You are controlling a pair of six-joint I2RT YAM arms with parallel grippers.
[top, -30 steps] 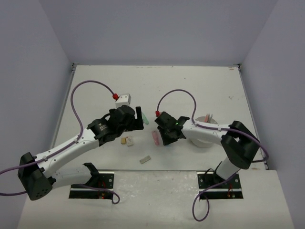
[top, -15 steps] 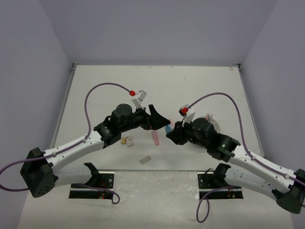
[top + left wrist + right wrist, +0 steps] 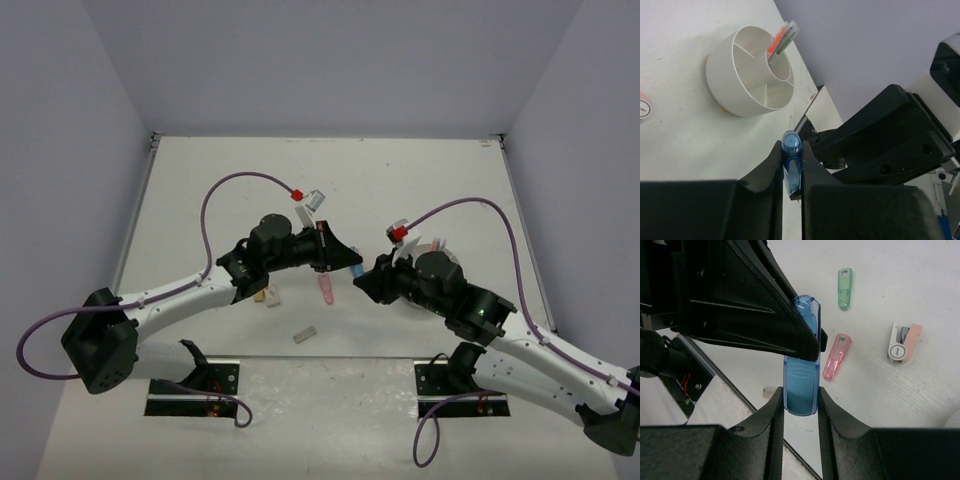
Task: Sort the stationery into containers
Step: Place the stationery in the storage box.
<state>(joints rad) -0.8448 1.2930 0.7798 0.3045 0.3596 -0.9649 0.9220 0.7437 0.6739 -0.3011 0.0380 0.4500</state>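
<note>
The left arm (image 3: 170, 300) and right arm (image 3: 545, 350) are white shells joined by chunky black joint housings. Each trails a purple cable (image 3: 235, 178) that ends in a red connector (image 3: 297, 194) at the wrist's twelve o'clock. Black base plates (image 3: 195, 390) with red wiring sit toward six o'clock in the top view, and the fingers (image 3: 765, 440) are smooth matte black wedges.
</note>
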